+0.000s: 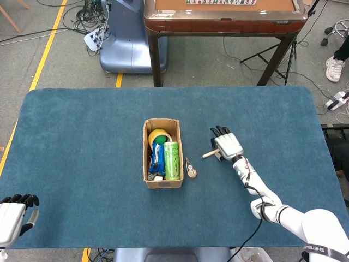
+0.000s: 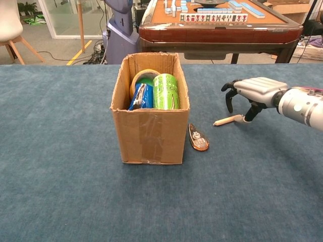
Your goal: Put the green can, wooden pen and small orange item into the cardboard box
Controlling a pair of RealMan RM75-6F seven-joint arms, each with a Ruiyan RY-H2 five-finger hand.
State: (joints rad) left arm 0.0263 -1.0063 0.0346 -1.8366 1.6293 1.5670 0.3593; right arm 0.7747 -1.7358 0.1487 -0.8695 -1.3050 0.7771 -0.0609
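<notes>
The cardboard box (image 1: 148,135) (image 2: 150,136) stands mid-table, and the green can (image 1: 172,160) (image 2: 165,91) lies lengthwise inside it on the right. Just right of the box, the small orange item (image 1: 190,167) (image 2: 198,137) lies on the cloth. Further right lies the wooden pen (image 1: 209,154) (image 2: 227,120). My right hand (image 1: 227,146) (image 2: 257,91) arches over the pen's right end, its thumb touching that end and its fingers spread and pointing down; the pen still rests on the table. My left hand (image 1: 13,215) holds nothing at the near left corner, seen only in the head view.
The box also holds a yellow tape roll (image 1: 158,136) (image 2: 141,76) and a blue packet (image 1: 157,155) (image 2: 142,96). The blue table cloth (image 1: 82,136) stretches wide on both sides. A brown mahjong table (image 1: 223,16) stands beyond the far edge.
</notes>
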